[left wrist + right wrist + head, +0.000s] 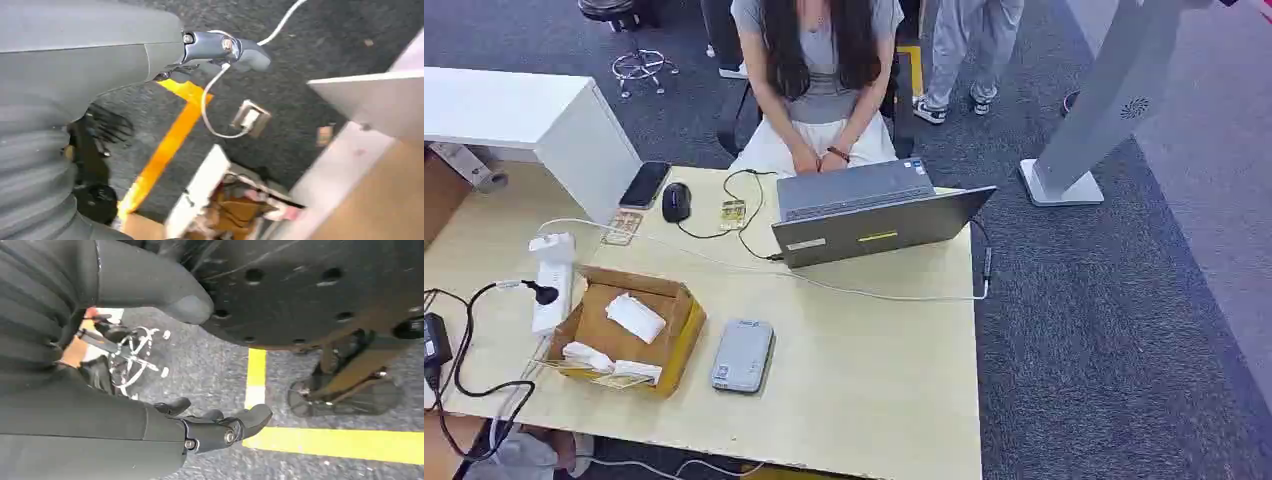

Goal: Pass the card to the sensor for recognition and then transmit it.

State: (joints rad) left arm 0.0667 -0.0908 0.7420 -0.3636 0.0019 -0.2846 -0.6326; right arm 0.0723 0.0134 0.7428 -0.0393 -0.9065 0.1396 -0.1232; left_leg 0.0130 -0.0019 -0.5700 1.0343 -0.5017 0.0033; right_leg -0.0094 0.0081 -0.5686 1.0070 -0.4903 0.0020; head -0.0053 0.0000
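Currently, left hand (220,50) is empty, fingers apart; right hand (215,427) is empty, fingers apart; card (732,213) detail is illegible.

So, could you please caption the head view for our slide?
Person seated behind a laptop on a wooden table, with sensor beside a cardboard box.

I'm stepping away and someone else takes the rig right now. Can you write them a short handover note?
Left hand: hanging by the floor, holding nothing, fingers apart.
Right hand: hanging over the carpet, holding nothing, fingers loosely curled.
Cards and lie on the table between the black phone, mouse and laptop. The grey flat device, which may be the sensor, lies beside the cardboard box. A person sits behind the laptop.
Done: nothing that shows.
Left: pick up a card, present it to the sensor, pass it on.
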